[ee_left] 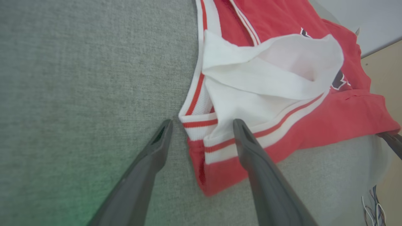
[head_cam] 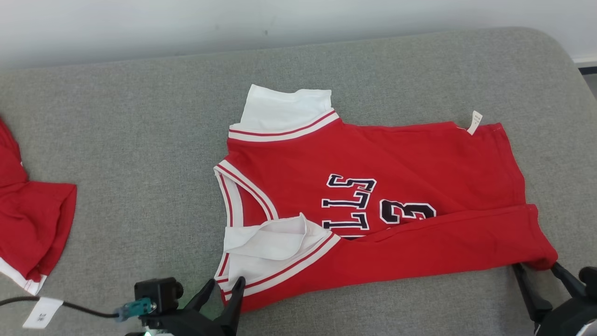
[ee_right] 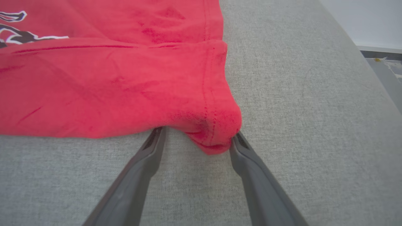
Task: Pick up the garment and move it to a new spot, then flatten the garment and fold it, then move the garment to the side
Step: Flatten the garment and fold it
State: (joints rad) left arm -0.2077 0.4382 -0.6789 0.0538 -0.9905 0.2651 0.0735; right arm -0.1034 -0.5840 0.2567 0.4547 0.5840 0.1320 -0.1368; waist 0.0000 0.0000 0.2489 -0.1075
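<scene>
The garment is a red jersey with white striped trim and dark lettering, spread on the grey cushion with its near long edge folded over the front. My left gripper stands open at the jersey's near left corner. In the left wrist view that striped white corner lies between the left gripper fingers, one finger over the cloth. My right gripper is open at the near right hem corner. The bunched red hem sits between the right gripper fingers, touching one.
A second red garment lies at the cushion's left edge, with a white tag and a dark cable near it. A pale wall runs behind. The cushion's rounded right edge drops to the floor.
</scene>
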